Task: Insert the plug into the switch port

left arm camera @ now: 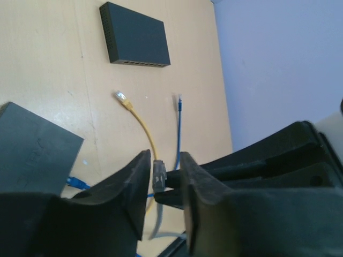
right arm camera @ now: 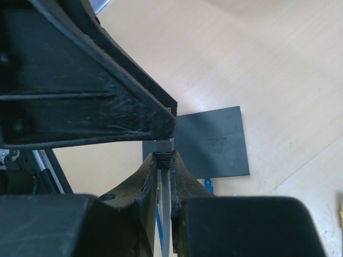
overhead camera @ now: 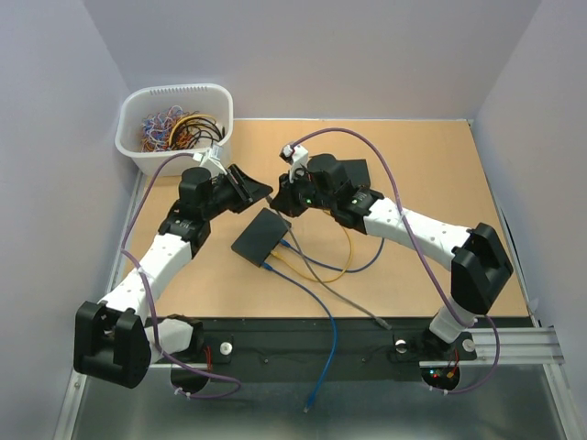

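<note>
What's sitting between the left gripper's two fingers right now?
The grey cable's plug, pinched by the right gripper; the left wrist view shows it.

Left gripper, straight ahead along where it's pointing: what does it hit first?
The grey plug sitting between its jaws, pinched by the right gripper. Beyond that, probably the yellow cable further out, though depth is unclear.

- Bin [overhead camera: 138, 156]: far-left corner of the table [overhead camera: 431, 266].
- Switch [overhead camera: 261, 236]: table centre, between the 2 arms.
- Loose cables [overhead camera: 321, 275]: in front of the switch, 1 crossing the near edge.
- Second switch [left arm camera: 136, 35]: well apart from the first.
- Plug [left arm camera: 159, 174]: above the table, gripped in the right pincer [right arm camera: 163, 160], between the left pincer [left arm camera: 162, 166] fingers.
</note>
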